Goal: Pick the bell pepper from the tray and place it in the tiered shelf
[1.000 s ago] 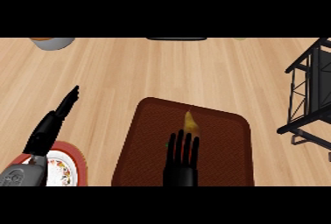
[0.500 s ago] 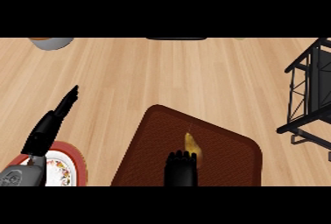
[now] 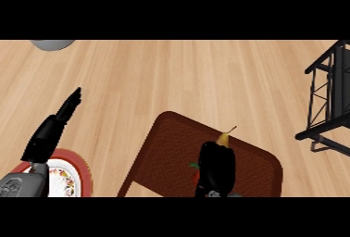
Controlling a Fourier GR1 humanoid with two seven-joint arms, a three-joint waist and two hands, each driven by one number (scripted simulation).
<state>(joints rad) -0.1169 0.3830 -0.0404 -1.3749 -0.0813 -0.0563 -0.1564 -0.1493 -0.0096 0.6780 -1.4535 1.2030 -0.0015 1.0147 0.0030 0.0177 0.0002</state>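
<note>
The dark brown tray lies skewed at the lower middle of the counter. My right hand is over it, fingers curled down round the bell pepper. Only a pear's yellowish tip with a thin stem shows beyond the fingers, and a red and green bit shows at the hand's left side. The rest of the pepper is hidden under the hand. The black wire tiered shelf stands at the right edge, well apart from the hand. My left hand rests open at the left with fingers straight, away from the tray.
A red-rimmed patterned plate sits at the lower left, partly under my left forearm. A grey bowl shows at the top left edge. Bare wooden counter stretches between the tray and the shelf.
The right hand's fingers went from straight to curled over the pepper. The tray has turned and shifted slightly, and the pear's yellow tip moved too.
</note>
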